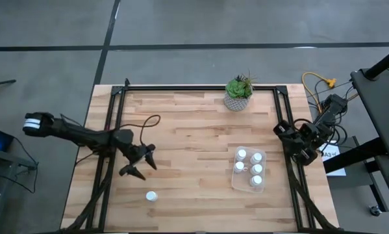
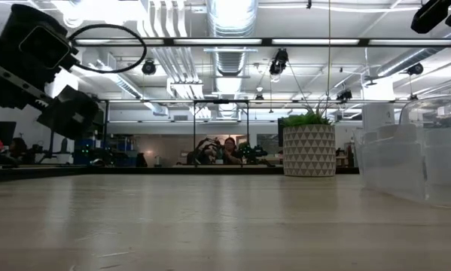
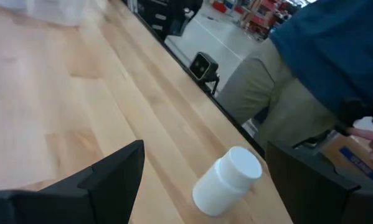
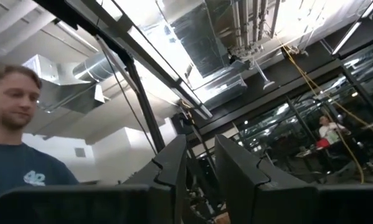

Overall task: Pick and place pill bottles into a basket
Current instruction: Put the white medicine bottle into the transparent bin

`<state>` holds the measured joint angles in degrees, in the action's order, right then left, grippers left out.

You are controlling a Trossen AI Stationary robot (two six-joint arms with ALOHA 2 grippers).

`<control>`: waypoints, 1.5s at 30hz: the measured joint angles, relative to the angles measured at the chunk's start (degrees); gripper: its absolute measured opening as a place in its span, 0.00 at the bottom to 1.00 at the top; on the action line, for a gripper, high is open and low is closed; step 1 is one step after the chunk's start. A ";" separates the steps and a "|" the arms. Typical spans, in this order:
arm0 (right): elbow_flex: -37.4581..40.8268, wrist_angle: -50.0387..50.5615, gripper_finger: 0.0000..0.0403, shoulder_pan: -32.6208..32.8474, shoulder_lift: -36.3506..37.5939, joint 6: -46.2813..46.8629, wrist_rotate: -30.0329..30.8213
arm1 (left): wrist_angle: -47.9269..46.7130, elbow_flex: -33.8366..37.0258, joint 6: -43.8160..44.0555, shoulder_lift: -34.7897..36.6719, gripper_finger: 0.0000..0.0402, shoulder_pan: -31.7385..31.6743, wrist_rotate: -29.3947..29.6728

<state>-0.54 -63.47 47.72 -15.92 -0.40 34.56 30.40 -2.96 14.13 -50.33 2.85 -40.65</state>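
left gripper point(image 1: 141, 164): fingers apart above lone pill bottle point(image 1: 151, 195) | right gripper point(image 1: 286, 130): fingers together, desk edge | basket point(image 1: 249, 170): five bottles

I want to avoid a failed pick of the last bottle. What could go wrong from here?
1. The pill bottle stands upright near the table's front edge; a nudge from the open left gripper may knock it off.
2. The basket already holds five bottles, so placing the last one may knock them.
3. A person stands close to that edge.
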 joint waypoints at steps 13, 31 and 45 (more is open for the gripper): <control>0.00 -0.10 0.19 0.00 0.00 1.94 0.01 | 7.35 -0.14 -7.27 -14.77 0.78 7.45 -1.48; 0.00 -0.35 0.17 0.00 0.00 5.53 0.07 | 14.42 -6.64 -14.58 -31.62 0.78 11.94 -1.11; -0.02 -0.34 0.21 0.00 0.00 6.88 0.07 | 21.85 -10.06 -14.45 -43.21 0.78 15.62 -2.54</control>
<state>-0.56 -63.81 47.72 -15.92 6.48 34.63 52.25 -13.02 -0.32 -93.54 18.47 -43.19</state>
